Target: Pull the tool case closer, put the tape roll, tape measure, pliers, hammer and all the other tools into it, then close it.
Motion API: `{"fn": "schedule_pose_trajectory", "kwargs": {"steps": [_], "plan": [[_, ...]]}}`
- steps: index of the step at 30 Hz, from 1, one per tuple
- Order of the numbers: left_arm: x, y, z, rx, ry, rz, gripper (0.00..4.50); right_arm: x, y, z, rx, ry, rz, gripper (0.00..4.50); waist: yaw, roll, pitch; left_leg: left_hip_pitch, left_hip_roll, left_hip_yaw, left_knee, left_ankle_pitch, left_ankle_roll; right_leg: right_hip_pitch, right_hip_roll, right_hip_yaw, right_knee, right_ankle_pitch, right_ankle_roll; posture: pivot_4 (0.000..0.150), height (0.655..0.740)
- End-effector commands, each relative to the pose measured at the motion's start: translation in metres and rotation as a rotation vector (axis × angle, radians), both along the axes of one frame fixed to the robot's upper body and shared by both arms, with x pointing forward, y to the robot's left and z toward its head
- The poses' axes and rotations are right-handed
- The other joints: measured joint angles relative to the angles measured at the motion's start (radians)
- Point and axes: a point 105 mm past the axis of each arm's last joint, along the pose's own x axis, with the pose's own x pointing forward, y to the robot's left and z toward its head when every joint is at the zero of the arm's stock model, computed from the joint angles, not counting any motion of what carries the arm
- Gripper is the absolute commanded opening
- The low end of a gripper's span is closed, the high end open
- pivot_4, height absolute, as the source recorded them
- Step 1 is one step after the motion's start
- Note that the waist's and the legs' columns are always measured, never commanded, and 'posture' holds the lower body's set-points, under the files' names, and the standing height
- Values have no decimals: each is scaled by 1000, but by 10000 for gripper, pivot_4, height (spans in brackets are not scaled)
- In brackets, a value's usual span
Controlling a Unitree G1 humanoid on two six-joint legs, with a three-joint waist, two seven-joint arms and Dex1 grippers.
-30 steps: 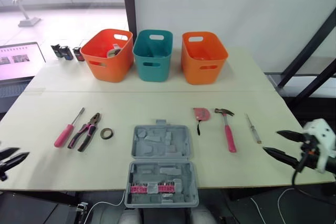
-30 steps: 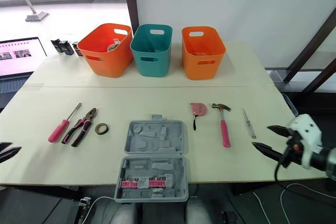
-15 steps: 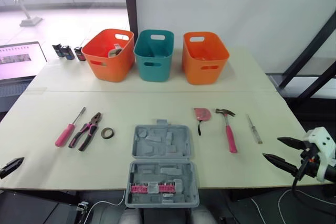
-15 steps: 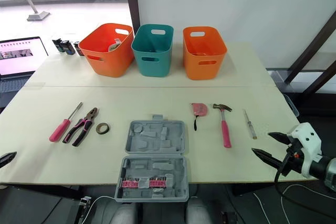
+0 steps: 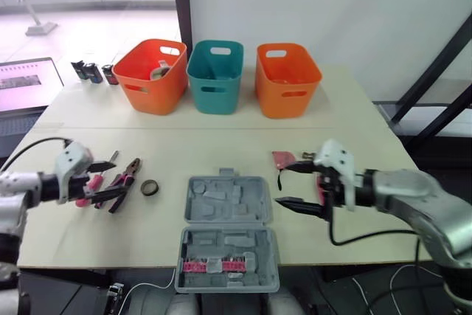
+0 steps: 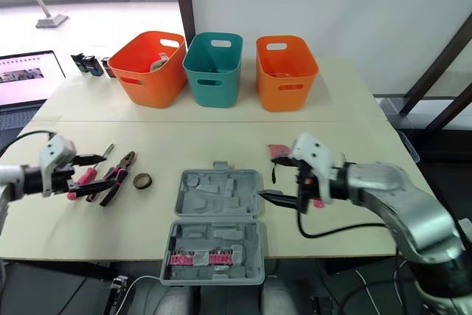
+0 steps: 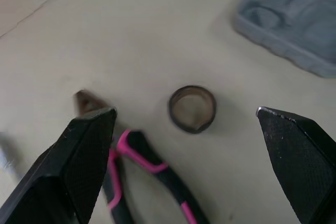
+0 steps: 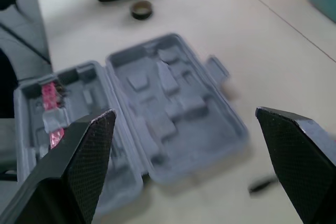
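Both arms have swung in from the table's outer edges within the last second. The left gripper [image 5: 116,179] now hangs over the left-hand tools, fingers spread wide and empty. From its wrist the tape roll [image 7: 192,108] sits between the two fingers, with the pliers [image 7: 147,166] just beside it. The pink-handled screwdriver [image 6: 85,176] lies next to the pliers, partly behind that gripper.

The right gripper [image 5: 282,184] has come in just beside the right edge of the tool case [image 5: 228,230], also spread wide and carrying nothing. The tape measure [image 5: 282,158] and the hammer [image 5: 316,157] are close behind it.

Nothing on the table has shifted: every tool lies where it was, and the case is open flat at the near edge, its moulded pockets empty apart from some pink bits [image 5: 212,265] in the front half. So I'd say this is the reach only, and packing has not started. The left side looks set for the roll or pliers, the right for the case.

The table [image 5: 221,145] is pale and matte, with a seam running across it. Along the far side stand an orange bin [image 5: 151,75], a teal bin [image 5: 214,75] and a second orange bin [image 5: 287,79]. A laptop [image 5: 29,82] glows at the far left, below a bright window, and a white wall rises behind
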Motion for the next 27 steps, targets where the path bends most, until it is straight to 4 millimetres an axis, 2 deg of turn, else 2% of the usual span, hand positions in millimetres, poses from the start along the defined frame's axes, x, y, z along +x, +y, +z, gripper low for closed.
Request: {"fn": "schedule_pose_trajectory", "kwargs": {"steps": [1, 5, 8, 13, 21, 23, 25, 27], "plan": [[1, -9, -15, 130, 104, -153, 44789, 14, 18, -8, -64, -33, 24, 45000, -1, 0, 0, 0, 0, 0, 0, 0, 0, 0, 0, 0, 1, 0, 1, 1500, 7400], [10, -22, -25, 152, 146, -218, 44789, 26, 25, -15, -109, -63, 7, 45000, 1, 0, 0, -1, 0, 0, 0, 0, 1, 0, 0, 0, 1, 1, 6, 1500, 7400], [11, -22, -33, 182, 173, -231, 44789, 31, 28, -15, -106, -75, -14, 45000, -1, 0, 0, -2, 0, -2, 0, 0, 1, -2, 1, -1, 3, 2, 9, 1500, 7400], [15, -25, -44, 194, 186, -214, 44789, 33, 26, -16, -99, -79, -52, 45000, 0, 0, 0, -2, 0, -4, 2, 0, 1, -4, 1, -2, 14, 0, 11, 1500, 7400], [17, -29, -60, 214, 202, -191, 44789, 32, 22, -18, -96, -79, -85, 45000, 1, 0, 0, -2, 0, -5, 7, 1, 0, -3, 1, -2, 16, 1, 10, 1500, 7400], [17, -28, -65, 220, 200, -180, 39366, 33, 22, -18, -95, -81, -91, 45000, 1, 0, 0, -2, 0, -5, 7, 1, 0, -3, 1, -2, 16, 1, 10, 1500, 7400], [19, -30, -64, 198, 186, -163, 31493, 34, 22, -17, -92, -83, -97, 45000, 0, 0, 0, -2, 0, -6, 7, 1, 0, -3, 2, -2, 17, 1, 10, 1500, 7400], [21, -30, -62, 188, 176, -152, 20120, 34, 22, -18, -92, -83, -99, 45000, 0, 0, 0, -2, 0, -6, 7, 1, 0, -3, 2, -2, 17, 1, 10, 1500, 7400]]}}
